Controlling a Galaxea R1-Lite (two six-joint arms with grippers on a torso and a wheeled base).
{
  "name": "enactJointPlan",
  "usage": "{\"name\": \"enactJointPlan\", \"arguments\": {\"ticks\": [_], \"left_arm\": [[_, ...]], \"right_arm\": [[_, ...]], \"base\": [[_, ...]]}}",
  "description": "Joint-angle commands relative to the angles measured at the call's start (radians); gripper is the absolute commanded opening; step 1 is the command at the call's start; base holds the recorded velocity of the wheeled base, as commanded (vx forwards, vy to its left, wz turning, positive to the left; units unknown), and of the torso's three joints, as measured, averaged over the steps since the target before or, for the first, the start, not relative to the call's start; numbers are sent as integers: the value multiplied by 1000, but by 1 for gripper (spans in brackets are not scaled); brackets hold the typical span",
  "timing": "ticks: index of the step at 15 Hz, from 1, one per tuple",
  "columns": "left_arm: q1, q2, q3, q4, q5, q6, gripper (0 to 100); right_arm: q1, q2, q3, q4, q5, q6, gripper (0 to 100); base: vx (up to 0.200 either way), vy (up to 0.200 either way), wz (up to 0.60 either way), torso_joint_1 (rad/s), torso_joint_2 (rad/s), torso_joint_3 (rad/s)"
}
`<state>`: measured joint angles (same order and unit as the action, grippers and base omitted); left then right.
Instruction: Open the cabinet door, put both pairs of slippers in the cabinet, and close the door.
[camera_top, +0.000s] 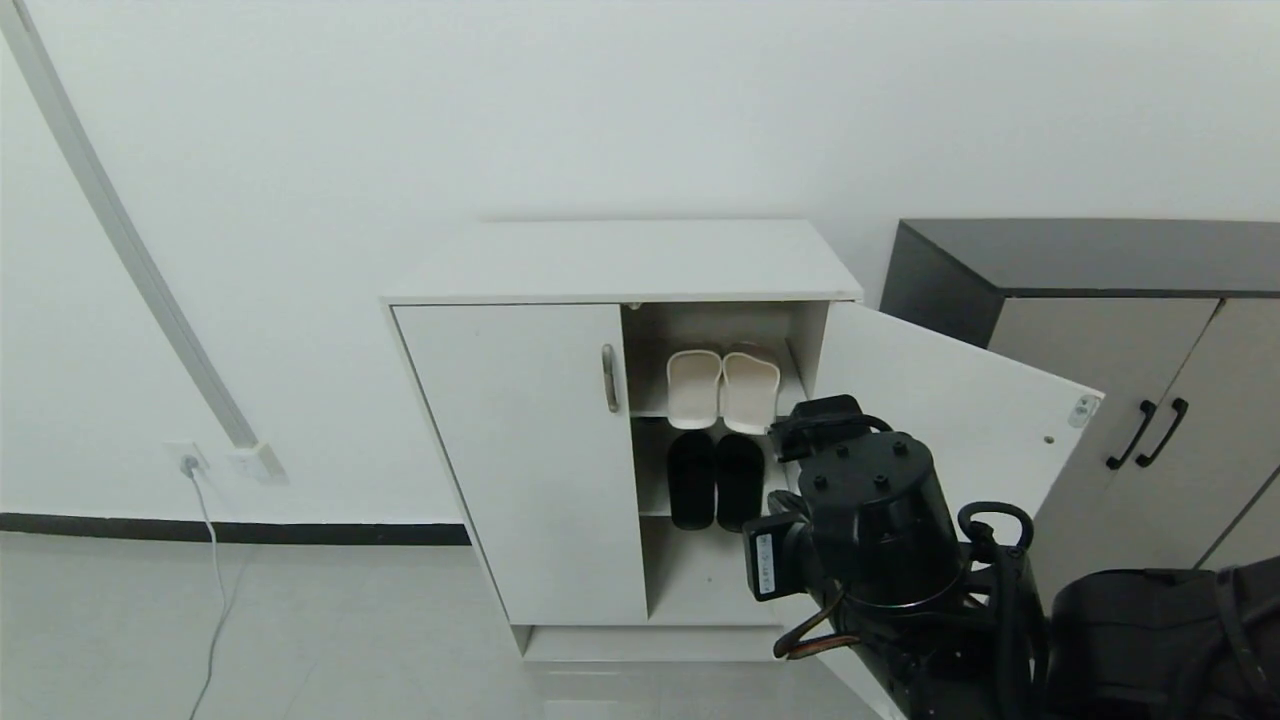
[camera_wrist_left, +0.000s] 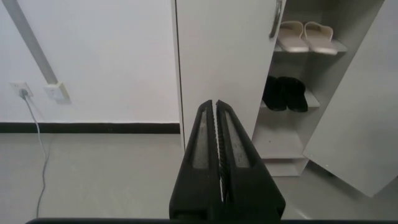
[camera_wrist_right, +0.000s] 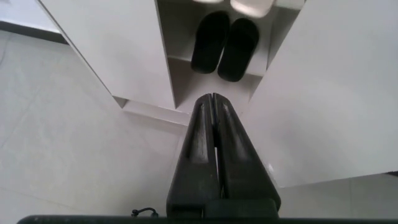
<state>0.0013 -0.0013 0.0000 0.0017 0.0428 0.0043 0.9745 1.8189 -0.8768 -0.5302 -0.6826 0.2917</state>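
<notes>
The white cabinet (camera_top: 620, 262) has its right door (camera_top: 950, 420) swung open and its left door (camera_top: 520, 450) closed. A white pair of slippers (camera_top: 722, 388) lies on the upper shelf, and a black pair (camera_top: 715, 480) on the shelf below. My right gripper (camera_wrist_right: 213, 97) is shut and holds nothing; it hangs low before the opening, beside the open door (camera_wrist_right: 336, 93), with the black slippers (camera_wrist_right: 225, 40) beyond its tip. My left gripper (camera_wrist_left: 215, 103) is also shut and empty, standing back from the closed left door (camera_wrist_left: 224, 62) above the floor.
A dark grey cabinet (camera_top: 1100, 330) with black handles stands right of the open door. On the left wall a socket (camera_top: 188, 463) feeds a cable trailing down to the floor, under a slanted conduit strip (camera_top: 120, 230). Grey tiled floor (camera_top: 300, 620) lies before the cabinet.
</notes>
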Motion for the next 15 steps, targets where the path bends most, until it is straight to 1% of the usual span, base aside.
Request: {"name": "enactJointPlan", "arguments": {"ticks": [1, 7, 15], "left_arm": [[0, 1, 0, 0, 2, 0, 0], [0, 1, 0, 0, 0, 0, 0], [0, 1, 0, 0, 0, 0, 0]], "right_arm": [[0, 3, 2, -1, 0, 1, 0], [-2, -4, 2, -1, -5, 0, 0], [-8, -3, 4, -1, -6, 3, 0]], "base": [[0, 0, 0, 188, -510, -320], [0, 0, 0, 213, -521, -315], [0, 0, 0, 253, -576, -328]]}}
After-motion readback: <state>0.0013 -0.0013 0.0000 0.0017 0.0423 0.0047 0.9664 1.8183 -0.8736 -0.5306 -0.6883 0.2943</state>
